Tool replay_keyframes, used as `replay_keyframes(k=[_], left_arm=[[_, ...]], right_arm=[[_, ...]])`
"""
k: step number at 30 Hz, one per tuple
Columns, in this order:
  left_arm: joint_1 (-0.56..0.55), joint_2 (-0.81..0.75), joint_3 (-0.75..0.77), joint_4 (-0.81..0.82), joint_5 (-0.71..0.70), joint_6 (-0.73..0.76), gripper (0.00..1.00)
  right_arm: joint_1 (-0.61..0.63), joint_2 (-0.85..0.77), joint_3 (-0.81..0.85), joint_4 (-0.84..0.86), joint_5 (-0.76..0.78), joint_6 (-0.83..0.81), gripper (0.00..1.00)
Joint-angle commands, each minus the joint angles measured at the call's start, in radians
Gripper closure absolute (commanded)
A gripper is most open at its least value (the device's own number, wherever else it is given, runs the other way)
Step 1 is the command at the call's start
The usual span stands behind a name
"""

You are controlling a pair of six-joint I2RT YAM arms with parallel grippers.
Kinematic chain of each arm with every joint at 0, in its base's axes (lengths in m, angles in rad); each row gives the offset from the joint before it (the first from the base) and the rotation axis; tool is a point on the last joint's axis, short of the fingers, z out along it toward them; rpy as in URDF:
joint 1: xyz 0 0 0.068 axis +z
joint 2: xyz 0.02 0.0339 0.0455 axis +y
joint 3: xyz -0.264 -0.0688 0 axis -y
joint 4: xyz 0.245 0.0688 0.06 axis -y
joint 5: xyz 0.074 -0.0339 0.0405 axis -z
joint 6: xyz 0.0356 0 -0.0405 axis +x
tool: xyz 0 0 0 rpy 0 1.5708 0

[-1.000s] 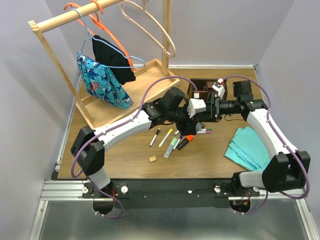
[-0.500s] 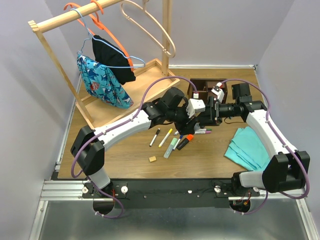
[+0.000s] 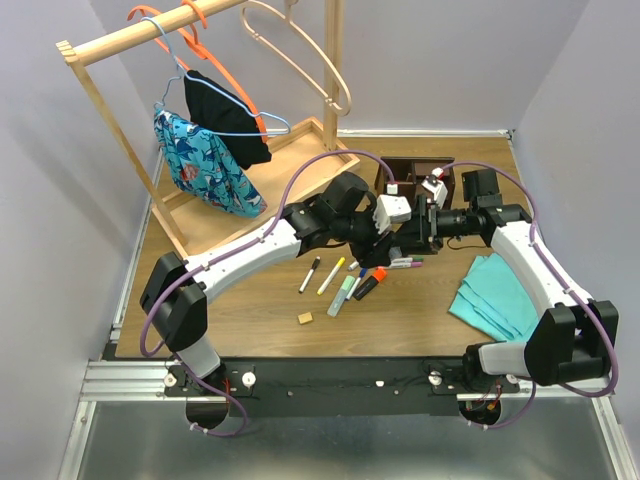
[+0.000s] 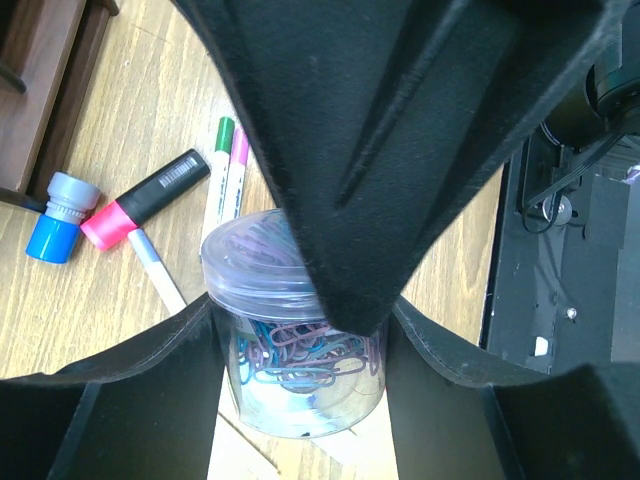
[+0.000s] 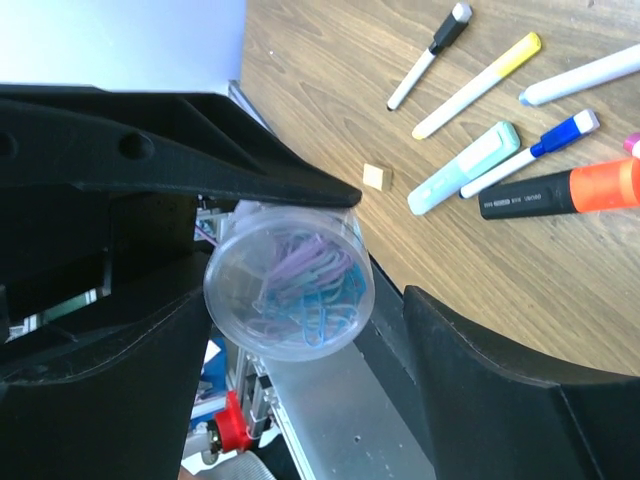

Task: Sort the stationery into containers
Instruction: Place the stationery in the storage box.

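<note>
My left gripper is shut on a clear round jar of purple and blue clips and holds it above the table. My right gripper is open; the jar sits between its spread fingers, near the left one. The two grippers meet in front of the dark brown organizer. On the table lie a black-capped marker, a yellow pen, a green highlighter, an orange highlighter, pink and green pens and a tan eraser.
A folded teal cloth lies at the right. A wooden clothes rack with hangers and garments stands on its pale tray at the far left. A small blue-and-grey cylinder lies beside the organizer.
Both grippers have barely moved. The jar stays in the left gripper.
</note>
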Motion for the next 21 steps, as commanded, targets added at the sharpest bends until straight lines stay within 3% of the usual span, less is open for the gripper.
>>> replay_keyframes(k=[1,21], left_arm=[[-0.016,-0.035,0.026,0.025,0.027,-0.008,0.48],[-0.026,-0.027,0.026,0.025,0.004,-0.002,0.48]], right_arm=[[0.007,0.0,0.004,0.077,-0.033,0.041,0.16],[0.007,-0.017,-0.033,0.038,-0.056,0.027,0.22]])
